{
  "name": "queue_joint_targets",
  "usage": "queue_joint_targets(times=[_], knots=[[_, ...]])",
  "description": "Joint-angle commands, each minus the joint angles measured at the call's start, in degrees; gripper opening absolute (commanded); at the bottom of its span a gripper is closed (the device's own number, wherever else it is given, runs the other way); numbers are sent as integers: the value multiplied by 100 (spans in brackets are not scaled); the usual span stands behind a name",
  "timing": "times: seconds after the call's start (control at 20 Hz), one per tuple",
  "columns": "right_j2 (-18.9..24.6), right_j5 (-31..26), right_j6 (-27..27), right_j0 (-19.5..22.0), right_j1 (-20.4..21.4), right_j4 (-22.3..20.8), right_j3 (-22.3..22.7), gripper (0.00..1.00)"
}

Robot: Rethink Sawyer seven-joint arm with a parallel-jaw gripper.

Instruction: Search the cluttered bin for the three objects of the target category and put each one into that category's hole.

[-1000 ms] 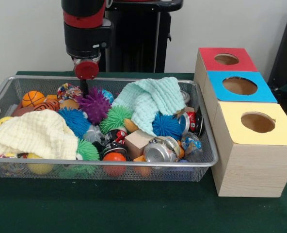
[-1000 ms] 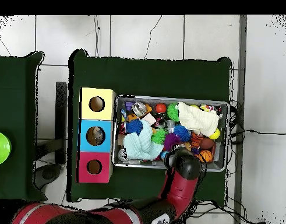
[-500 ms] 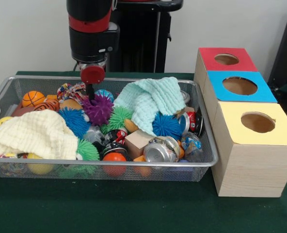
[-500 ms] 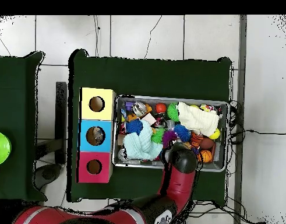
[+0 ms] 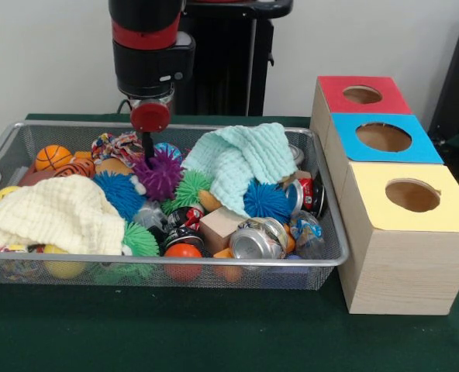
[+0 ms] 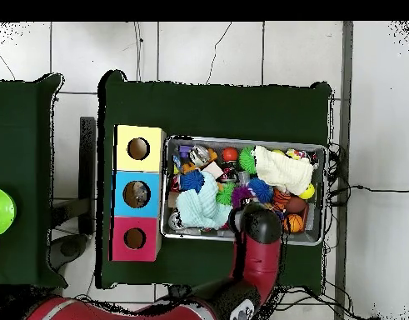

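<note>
Tool point(image 5: 147, 149) hangs low over the far side of the bin, its dark tip at the top of the purple spiky ball point(image 5: 160, 173); contact or grip cannot be told, nor whether it is spread or pressed together. Table point(image 5: 214, 341), green-covered, carries everything. Wire bin point(image 5: 322, 256) is full: cream cloth point(image 5: 59, 213) at one end, mint cloth point(image 5: 241, 163) draped over the far middle, then spiky balls in blue point(image 5: 119, 194), green point(image 5: 187, 188) and blue again point(image 5: 266, 200), crushed cans point(image 5: 258, 238), a wooden block point(image 5: 220, 226), a small basketball point(image 5: 53, 157). Beside the bin stand three boxes, yellow point(image 5: 404, 232), blue point(image 5: 384, 138) and red point(image 5: 361, 94), each with a hole on top. Target category not evident; if spiky balls, judged none deposited yet, all three still to go
</note>
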State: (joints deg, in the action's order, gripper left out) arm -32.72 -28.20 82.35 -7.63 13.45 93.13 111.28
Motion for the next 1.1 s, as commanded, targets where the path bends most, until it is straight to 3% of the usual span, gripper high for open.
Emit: queue_joint_targets(times=[0.05,0.4,0.85,1.1], knots=[[1015,-57,1797,285,126,-826,-731,100],[922,-339,2812,319,243,-1631,-974,100],[1081,-236,3514,282,367,-1838,-1013,100],[817,-457,4697,27,316,-2283,-1280,100]])
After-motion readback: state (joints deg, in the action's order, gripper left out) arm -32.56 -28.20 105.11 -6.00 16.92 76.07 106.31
